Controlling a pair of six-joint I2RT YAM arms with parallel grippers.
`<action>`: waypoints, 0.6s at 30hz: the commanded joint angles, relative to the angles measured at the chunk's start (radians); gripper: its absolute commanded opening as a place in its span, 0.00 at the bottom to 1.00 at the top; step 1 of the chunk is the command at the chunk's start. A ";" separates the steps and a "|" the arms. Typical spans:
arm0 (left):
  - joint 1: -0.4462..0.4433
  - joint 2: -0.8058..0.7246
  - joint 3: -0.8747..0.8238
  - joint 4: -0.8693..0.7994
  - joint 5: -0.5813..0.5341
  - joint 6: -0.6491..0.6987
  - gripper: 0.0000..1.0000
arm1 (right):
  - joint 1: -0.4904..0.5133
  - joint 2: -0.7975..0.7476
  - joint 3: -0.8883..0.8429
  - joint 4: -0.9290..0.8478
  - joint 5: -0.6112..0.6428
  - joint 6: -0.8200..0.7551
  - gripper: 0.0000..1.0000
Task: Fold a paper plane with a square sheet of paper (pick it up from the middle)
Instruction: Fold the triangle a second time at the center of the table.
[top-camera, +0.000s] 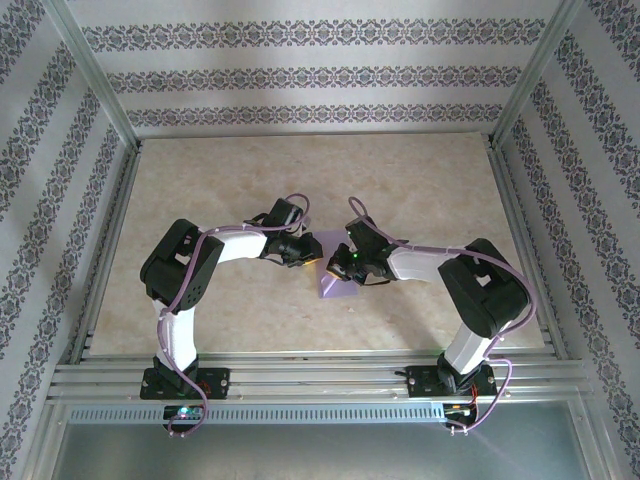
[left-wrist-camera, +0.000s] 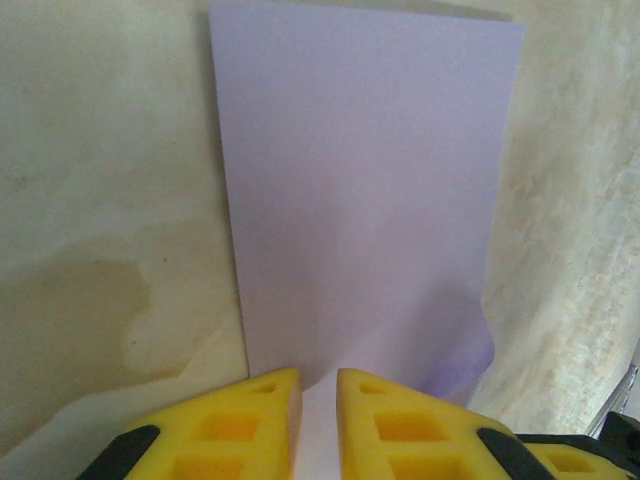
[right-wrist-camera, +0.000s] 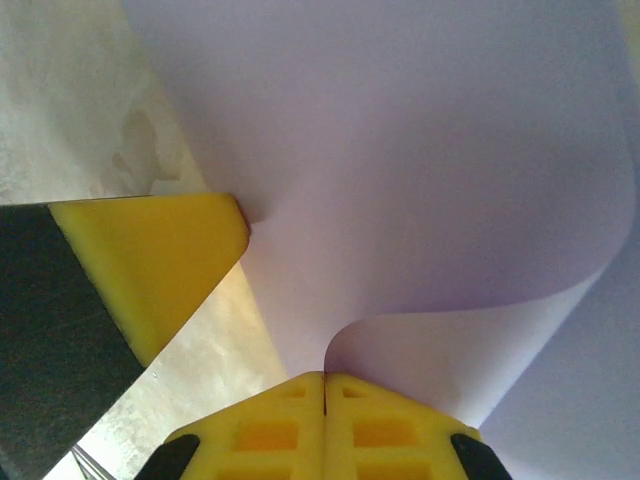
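Observation:
The square sheet of paper, pale lavender, lies mid-table between both arms, partly hidden under the grippers. My left gripper stands on its left edge. In the left wrist view the yellow jaws are narrowly apart and the paper runs flat beneath and past them. My right gripper is shut on the sheet's near edge. In the right wrist view its jaws pinch a curl of the paper that is lifted and bent over. The left gripper's finger touches the sheet at the left.
The beige marbled tabletop is enclosed by aluminium rails at the near edge and patterned walls on three sides. Both arm bases sit on the near rail.

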 joint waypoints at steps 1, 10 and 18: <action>0.001 0.041 -0.002 -0.076 -0.031 0.022 0.19 | 0.013 0.018 0.020 0.022 0.000 -0.009 0.00; 0.001 0.045 -0.002 -0.078 -0.031 0.021 0.19 | 0.011 0.049 0.030 0.039 -0.002 -0.014 0.00; 0.001 0.045 -0.006 -0.078 -0.031 0.020 0.19 | 0.013 0.065 0.038 0.042 -0.007 -0.017 0.01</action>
